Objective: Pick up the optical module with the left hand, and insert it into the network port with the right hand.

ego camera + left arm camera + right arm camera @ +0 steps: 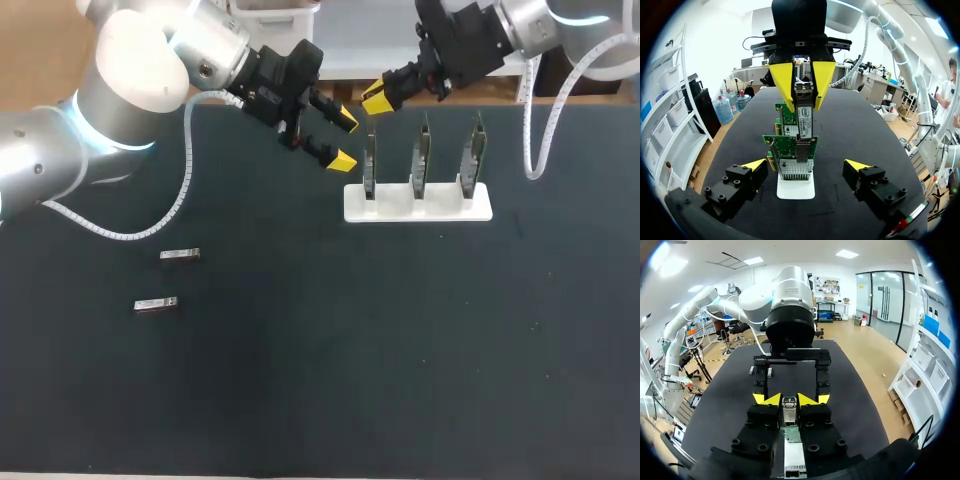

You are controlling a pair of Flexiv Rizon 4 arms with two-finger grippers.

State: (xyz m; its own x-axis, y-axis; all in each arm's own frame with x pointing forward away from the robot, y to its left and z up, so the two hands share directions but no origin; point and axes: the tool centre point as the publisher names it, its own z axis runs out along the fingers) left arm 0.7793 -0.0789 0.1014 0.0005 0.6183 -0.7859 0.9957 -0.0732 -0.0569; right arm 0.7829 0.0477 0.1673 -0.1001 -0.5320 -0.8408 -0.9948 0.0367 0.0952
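Note:
My right gripper (377, 99) is shut on a silver optical module (804, 120), which also shows between its yellow tips in the right wrist view (789, 410). It holds the module just behind the leftmost of three green network cards (369, 165) standing in a white stand (418, 205). In the left wrist view the module's end meets the top of the nearest card (790, 147); whether it is in a port I cannot tell. My left gripper (343, 141) stands open just left of that card, facing the right gripper (802, 82), with nothing between its fingers.
Two more silver modules (180, 255) (156, 304) lie on the dark table at the left. The stand sits at the back right, near the table's far edge.

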